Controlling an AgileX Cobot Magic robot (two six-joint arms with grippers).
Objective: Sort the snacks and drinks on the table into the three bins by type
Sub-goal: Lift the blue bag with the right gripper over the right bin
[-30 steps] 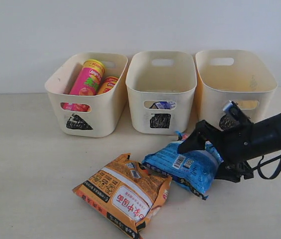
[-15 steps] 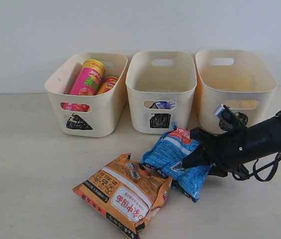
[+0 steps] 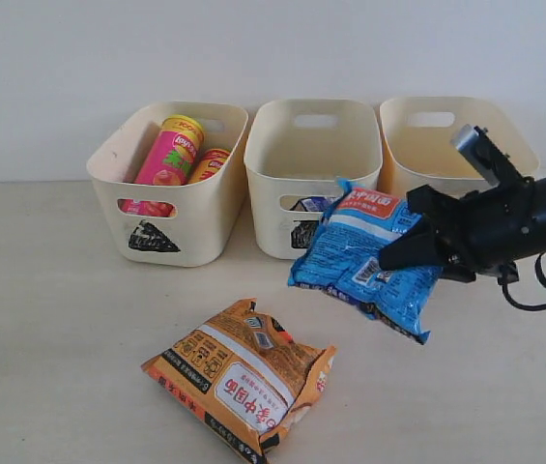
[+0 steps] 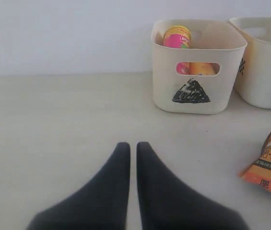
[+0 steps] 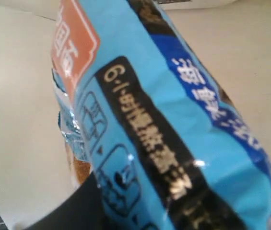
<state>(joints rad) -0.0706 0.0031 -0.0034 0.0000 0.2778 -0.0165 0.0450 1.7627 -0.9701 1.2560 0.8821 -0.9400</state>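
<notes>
The pale beige bench (image 3: 50,329) carried a crinkly orange bag (image 3: 244,372) at the exterior view's lower centre. At centre right the right pincer (image 3: 393,259) clamped a crinkly blue bag (image 3: 345,256) above the bench. Only the left wrist view showed the left pincer (image 4: 133,148), pressed together.

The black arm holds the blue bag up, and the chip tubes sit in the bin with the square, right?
Not the square: the exterior view shows the chip tubes in the triangle bin. The right gripper does hold the blue bag.

Dark fingers (image 4: 117,184) together over pale table (image 4: 53,120), triangle-marked bin (image 4: 165,72) with pink tube (image 4: 176,38) beyond.
</notes>
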